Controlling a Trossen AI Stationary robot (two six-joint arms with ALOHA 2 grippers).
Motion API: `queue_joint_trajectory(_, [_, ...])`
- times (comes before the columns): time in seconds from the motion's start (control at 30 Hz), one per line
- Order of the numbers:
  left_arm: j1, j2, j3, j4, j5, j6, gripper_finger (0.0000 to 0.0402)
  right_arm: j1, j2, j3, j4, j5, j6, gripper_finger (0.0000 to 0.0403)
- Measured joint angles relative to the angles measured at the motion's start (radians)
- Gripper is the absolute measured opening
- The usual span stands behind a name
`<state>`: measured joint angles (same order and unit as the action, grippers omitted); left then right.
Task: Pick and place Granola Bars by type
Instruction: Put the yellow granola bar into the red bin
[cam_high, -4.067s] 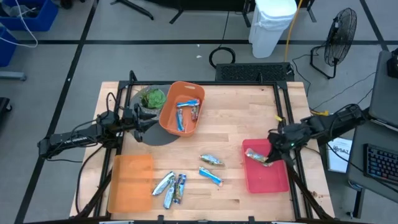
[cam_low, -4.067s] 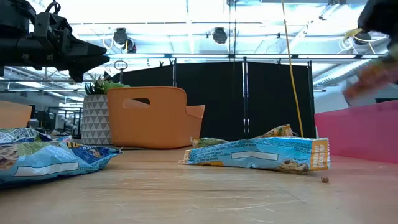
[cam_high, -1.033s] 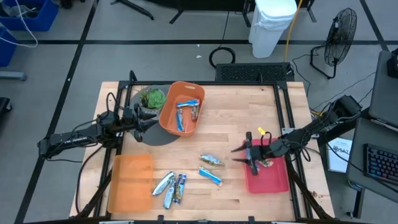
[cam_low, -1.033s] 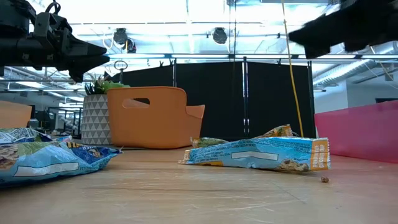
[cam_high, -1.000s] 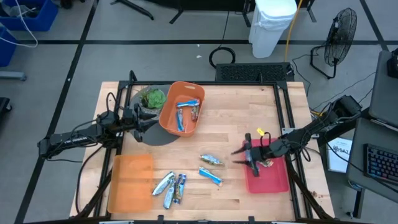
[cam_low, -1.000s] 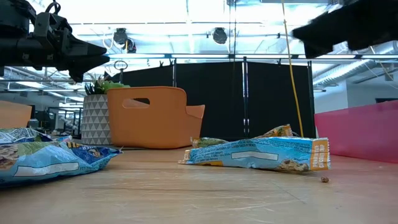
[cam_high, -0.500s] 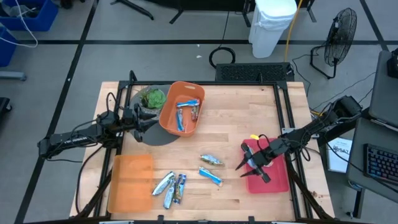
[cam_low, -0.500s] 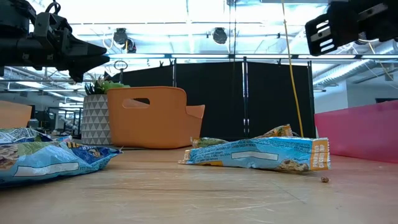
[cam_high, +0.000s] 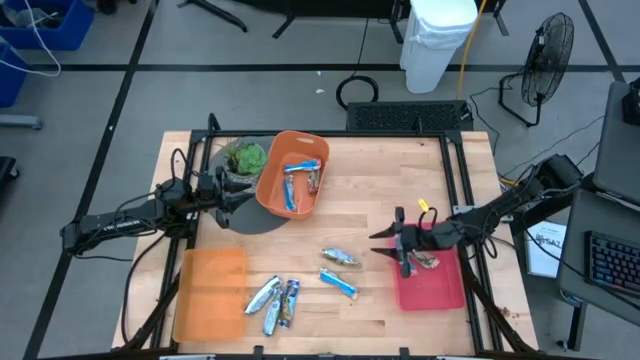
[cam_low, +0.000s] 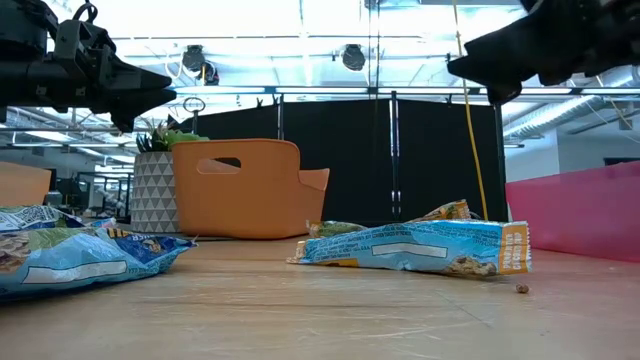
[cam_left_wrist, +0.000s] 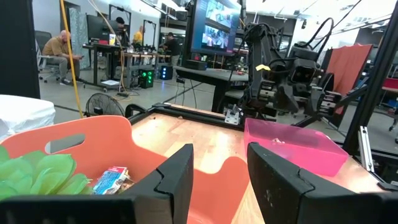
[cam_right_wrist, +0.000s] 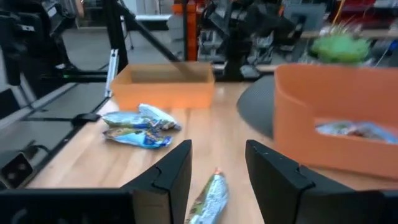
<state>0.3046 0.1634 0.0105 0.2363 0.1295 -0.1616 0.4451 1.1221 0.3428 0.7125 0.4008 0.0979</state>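
Several granola bars lie flat on the wooden table: a greenish one (cam_high: 340, 257), a bright blue one (cam_high: 338, 284), and silver and dark blue ones (cam_high: 275, 298) near the front. More bars (cam_high: 300, 178) lie in the orange basket (cam_high: 268, 175). A brownish bar (cam_high: 428, 262) lies in the pink tray (cam_high: 440, 290). My right gripper (cam_high: 388, 248) is open and empty, in the air over the pink tray's left edge, pointing at the loose bars; the greenish bar (cam_right_wrist: 208, 196) shows between its fingers in the right wrist view. My left gripper (cam_high: 240, 197) waits open beside the basket.
A flat orange tray (cam_high: 210, 295) lies at the near left. A potted green plant (cam_high: 245, 157) stands at the far left behind the basket. A dark round mat (cam_high: 262, 219) lies under the basket. Bare wood lies between the basket and the pink tray.
My right gripper has opened and is now empty above the pink tray's left edge. It has swung toward the near edge while turning about its wrist, then come back and ended a little closer to the loose bars. One bar has moved from my right gripper into the pink tray.
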Motion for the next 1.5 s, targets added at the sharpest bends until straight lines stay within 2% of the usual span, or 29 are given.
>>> queue_joint_trajectory(0.13, [0.000, 0.000, 0.000, 0.000, 0.000, 0.000, 0.0154, -0.030, 0.000, 0.106, -0.267, -0.100, 0.089, 0.0141])
queue_joint_trajectory(0.3, [0.000, 0.000, 0.000, 0.000, 0.000, 0.000, 0.0154, -0.060, 0.000, 0.237, -0.634, -0.117, 0.208, 0.0141])
queue_joint_trajectory(0.47, [0.000, 0.000, 0.000, 0.000, 0.000, 0.000, 0.0154, -0.079, 0.000, 0.253, -0.751, -0.217, 0.298, 0.0141])
queue_joint_trajectory(0.6, [0.000, 0.000, 0.000, 0.000, 0.000, 0.000, 0.0154, -0.086, 0.023, 0.253, -0.814, -0.243, 0.338, 0.0141])
queue_joint_trajectory(0.87, [0.000, 0.000, 0.000, 0.000, 0.000, 0.000, 0.0154, -0.086, 0.118, 0.253, -0.762, -0.242, 0.298, 0.0141])
queue_joint_trajectory(1.13, [0.000, 0.000, 0.000, 0.000, 0.000, 0.000, 0.0154, -0.086, 0.273, 0.253, -0.604, -0.258, 0.254, 0.0141])
queue_joint_trajectory(1.5, [0.000, 0.000, 0.000, 0.000, 0.000, 0.000, 0.0154, -0.086, 0.396, 0.253, -0.444, -0.275, 0.257, 0.0141])
